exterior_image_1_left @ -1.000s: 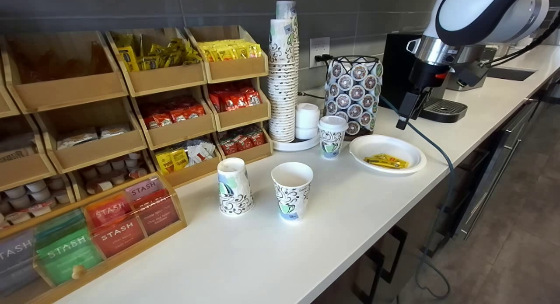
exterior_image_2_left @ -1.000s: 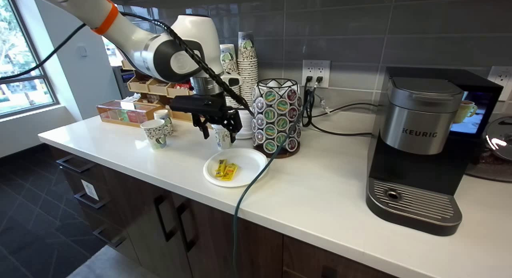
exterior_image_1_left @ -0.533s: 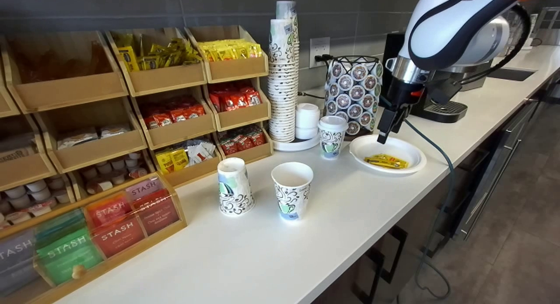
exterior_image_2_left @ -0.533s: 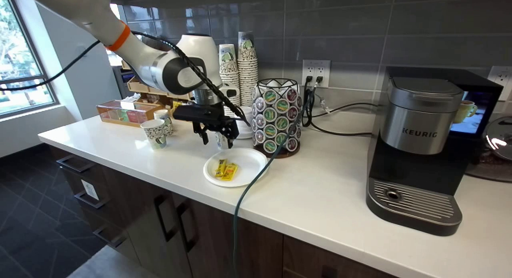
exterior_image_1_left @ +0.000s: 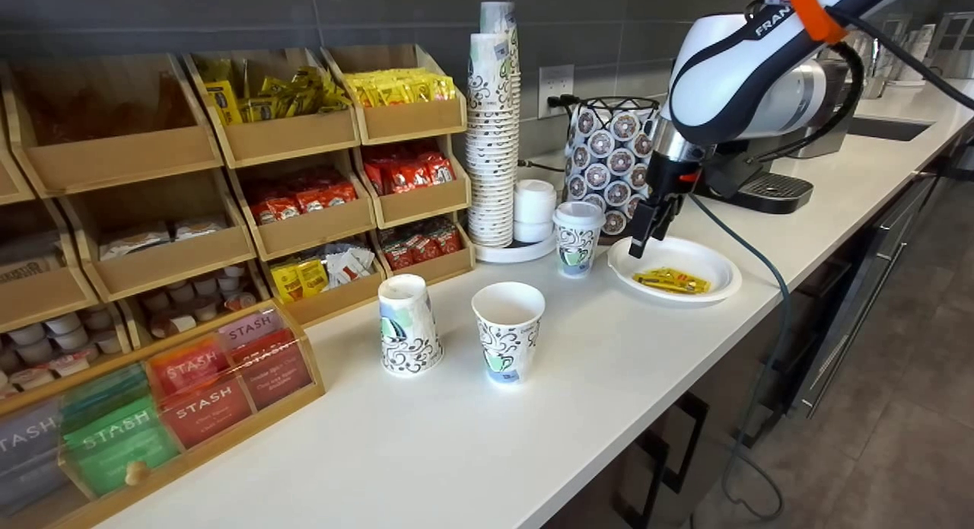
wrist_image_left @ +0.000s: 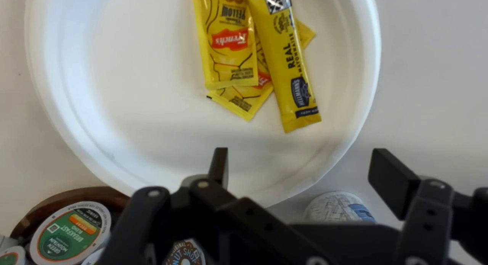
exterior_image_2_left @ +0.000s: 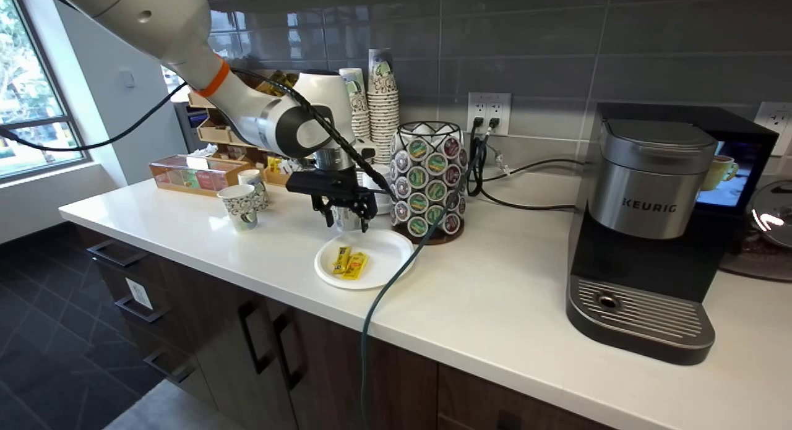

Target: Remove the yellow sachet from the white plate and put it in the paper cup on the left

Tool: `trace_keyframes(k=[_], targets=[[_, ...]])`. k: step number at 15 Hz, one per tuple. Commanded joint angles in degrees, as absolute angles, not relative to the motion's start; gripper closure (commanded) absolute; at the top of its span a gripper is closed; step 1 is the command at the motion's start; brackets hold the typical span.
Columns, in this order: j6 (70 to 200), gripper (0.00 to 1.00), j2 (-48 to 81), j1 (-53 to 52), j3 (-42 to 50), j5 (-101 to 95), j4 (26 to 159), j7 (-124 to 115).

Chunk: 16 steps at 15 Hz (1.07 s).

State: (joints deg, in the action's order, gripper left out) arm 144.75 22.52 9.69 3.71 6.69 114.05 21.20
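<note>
This looks like an office-style coffee kitchen. In an exterior view, stepped light-wood bins [exterior_image_1_left: 293, 139] hold yellow and red packets [exterior_image_1_left: 399, 87] at left, tall stacks of printed paper cups [exterior_image_1_left: 491, 150] stand beside them, and a dark recessed sink [exterior_image_1_left: 888, 128] lies far right. In an exterior view, a round tower of coffee pods [exterior_image_2_left: 427, 180] stands left of a black-and-silver Keurig coffee machine [exterior_image_2_left: 646, 219].
</note>
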Motion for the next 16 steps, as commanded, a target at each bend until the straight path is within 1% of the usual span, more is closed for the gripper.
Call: trace_keyframes(k=[1,2,3,4,6,7,8,10,12,13,15,16], targets=[[141.8,0.19,25.1,12.3,1.8,7.7,110.9,22.7],[140.9,0.28,25.4,12.9,1.5,7.9,110.5,23.3],[140.1,0.34,25.7,13.4,1.2,8.2,110.1,23.8],[139.2,0.46,26.1,14.1,0.6,9.0,109.6,24.9],[137.1,0.58,26.9,15.0,-0.1,9.8,108.5,26.6],[136.0,0.6,27.5,15.4,-0.5,10.3,107.9,27.4],[135.0,0.62,27.9,15.7,-0.6,10.6,107.4,28.0],[133.1,0.58,28.7,16.1,-0.9,11.1,106.3,29.0],[131.7,0.57,29.6,16.5,-1.2,11.7,105.1,29.9],[131.3,0.61,30.0,16.7,-1.4,11.9,104.5,30.6],[130.8,0.56,30.9,17.0,-1.5,12.2,103.2,31.6],[130.5,0.57,31.3,17.0,-1.5,12.2,102.7,31.9]])
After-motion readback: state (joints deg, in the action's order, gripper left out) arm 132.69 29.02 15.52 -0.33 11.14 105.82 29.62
